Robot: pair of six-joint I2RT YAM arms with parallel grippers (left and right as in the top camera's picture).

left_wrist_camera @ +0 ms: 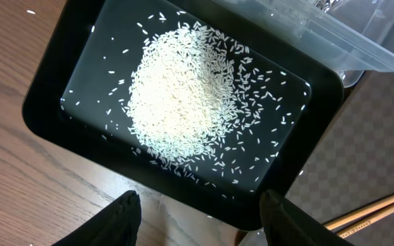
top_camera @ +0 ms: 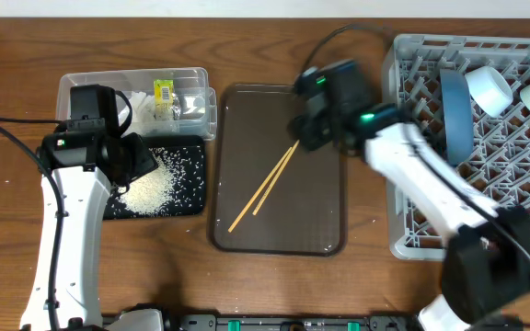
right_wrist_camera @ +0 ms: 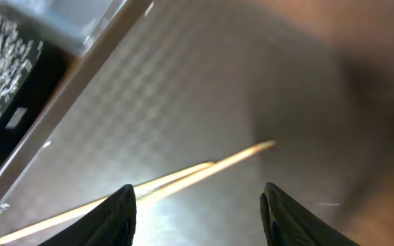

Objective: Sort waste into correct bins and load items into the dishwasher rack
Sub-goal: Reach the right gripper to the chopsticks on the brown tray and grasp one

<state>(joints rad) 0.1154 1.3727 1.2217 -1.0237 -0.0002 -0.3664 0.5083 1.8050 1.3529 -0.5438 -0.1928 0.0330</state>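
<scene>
**Chopsticks on the brown tray, both pincers part open**

Overhead: the chopsticks (top_camera: 263,190) lie diagonally mid-frame on the brown tray (top_camera: 217,138). Their lower tips are close to its left rim, with bare floor on both sides. The right gripper (right_wrist_camera: 197,212) hangs over their upper ends, fingers apart, holding nothing. The left gripper (left_wrist_camera: 200,219) is over the black tray (top_camera: 190,198) at lower left, also spread and empty, with rice (top_camera: 147,188) heaped below it. The clear tub (top_camera: 67,87) butts against that tray's top edge, wrapper (top_camera: 163,90) inside. The rack (top_camera: 403,234) fills the right edge, just beside the brown tray, with a blue dish (top_camera: 455,115) standing in it.
</scene>
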